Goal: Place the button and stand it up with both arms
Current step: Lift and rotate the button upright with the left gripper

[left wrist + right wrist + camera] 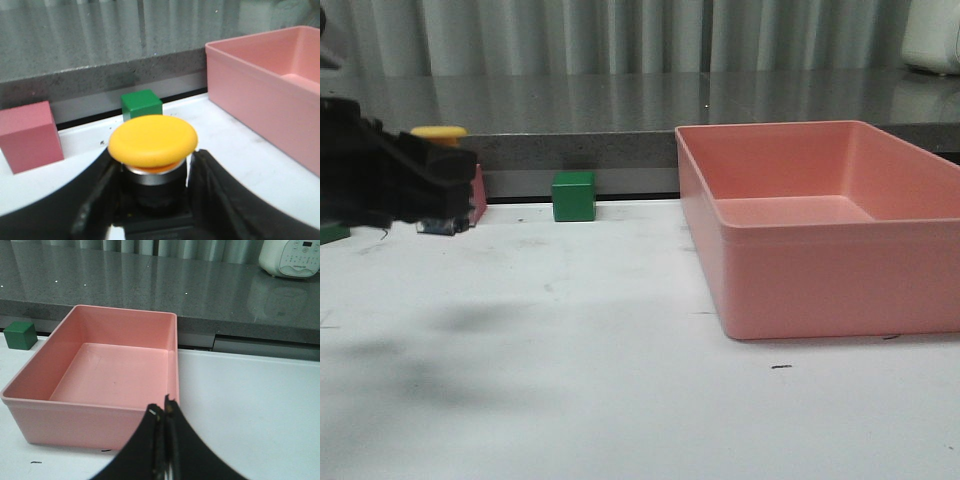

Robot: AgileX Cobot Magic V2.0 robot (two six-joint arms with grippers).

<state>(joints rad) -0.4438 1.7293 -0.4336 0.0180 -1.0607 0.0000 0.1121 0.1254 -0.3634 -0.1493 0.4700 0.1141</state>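
The left gripper is holding the button upright, its fingers clamped on either side of the dark body while the yellow cap is sitting above them. In the front view the left gripper is hanging at the 9 o'clock edge of the scene, well above the white desk, with the button's yellow cap showing over the black fingers; the base is clear of the desk, though the gripper is partly hiding it.

A pink block is sitting just behind the gripper toward 11 o'clock, and a green cube is resting at about 12 o'clock against the grey ledge. A large pink bin is occupying the 3 o'clock side of the desk, well apart from the button.

The right gripper is hovering near the pink bin's front corner, its fingers pressing together with nothing between them. A white appliance is standing on the grey counter behind.
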